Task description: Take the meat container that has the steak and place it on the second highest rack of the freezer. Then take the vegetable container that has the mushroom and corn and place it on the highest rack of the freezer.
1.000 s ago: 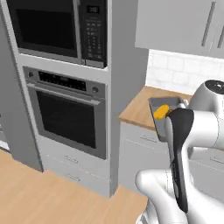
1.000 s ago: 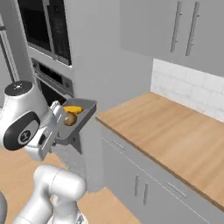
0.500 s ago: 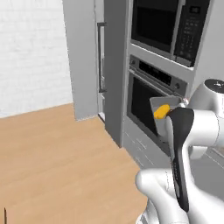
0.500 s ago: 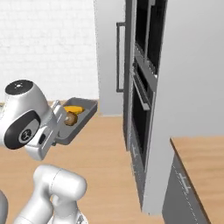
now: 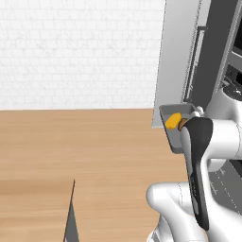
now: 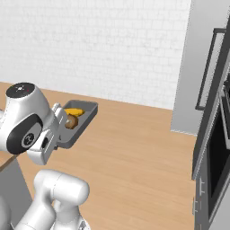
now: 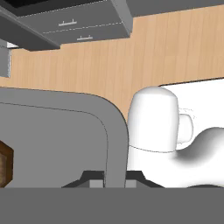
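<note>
I carry the shallow grey rectangular vegetable container (image 6: 81, 117) out in the air over the light wooden floor (image 6: 134, 152), well clear of any bench. My tool (image 7: 115, 178) is clamped on the container's rim: in the hand view the grey wall runs straight down between the two dark tips, at a corner of the tray. Inside lie a yellow cob of corn (image 6: 74, 111) and a brown round mushroom (image 6: 70, 122), both loose, the mushroom nearer my wrist.

That grip worries me most. I hold the tray by one edge only, so its whole length hangs out from the tool like a lever; a sharp swing of the arm or a jolt of the base could twist it in the grip, or tip it enough that the corn rolls over the low wall.

The tall grey freezer door (image 5: 182, 61) stands to the right, near the tray in the left base view. If I turn towards it without pulling the arm in, the far end of the tray could strike the door's edge or its dark handle (image 6: 206, 67). I cannot see the racks from here, so I judge the highest one needs finding before I reach in.
</note>
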Controlling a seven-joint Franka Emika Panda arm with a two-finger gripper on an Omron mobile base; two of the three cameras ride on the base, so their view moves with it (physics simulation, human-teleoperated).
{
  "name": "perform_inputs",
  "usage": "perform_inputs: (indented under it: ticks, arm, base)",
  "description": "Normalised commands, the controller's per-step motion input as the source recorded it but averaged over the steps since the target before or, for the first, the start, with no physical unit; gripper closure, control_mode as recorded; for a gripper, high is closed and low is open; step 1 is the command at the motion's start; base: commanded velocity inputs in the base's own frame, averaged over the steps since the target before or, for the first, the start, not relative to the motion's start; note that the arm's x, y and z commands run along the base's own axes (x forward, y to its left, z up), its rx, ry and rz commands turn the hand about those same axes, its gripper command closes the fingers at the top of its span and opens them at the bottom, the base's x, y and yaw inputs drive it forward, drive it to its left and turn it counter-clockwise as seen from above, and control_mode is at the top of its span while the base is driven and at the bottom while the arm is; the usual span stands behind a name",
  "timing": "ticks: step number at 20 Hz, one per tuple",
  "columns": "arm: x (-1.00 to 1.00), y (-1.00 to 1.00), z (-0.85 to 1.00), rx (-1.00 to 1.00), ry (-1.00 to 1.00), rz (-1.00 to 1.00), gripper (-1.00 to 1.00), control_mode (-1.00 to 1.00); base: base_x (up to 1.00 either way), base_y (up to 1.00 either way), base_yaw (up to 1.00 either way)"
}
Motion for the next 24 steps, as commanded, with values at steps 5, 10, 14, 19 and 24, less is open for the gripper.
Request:
perform_inputs:
  ticks: [5,10,14,19,24]
  arm:
    - [0.0,0.0,0.0,0.0,0.0,0.0,1.0,1.0]
    - [0.0,0.0,0.0,0.0,0.0,0.0,1.0,1.0]
    - [0.0,0.0,0.0,0.0,0.0,0.0,1.0,1.0]
    - [0.0,0.0,0.0,0.0,0.0,0.0,1.0,1.0]
    - [0.0,0.0,0.0,0.0,0.0,0.0,1.0,1.0]
  base:
    - [1.0,0.27,0.11]
    - [1.0,0.09,0.04]
    - [1.0,0.0,0.0]
    - [1.0,0.01,0.0]
    - [1.0,0.29,-0.07]
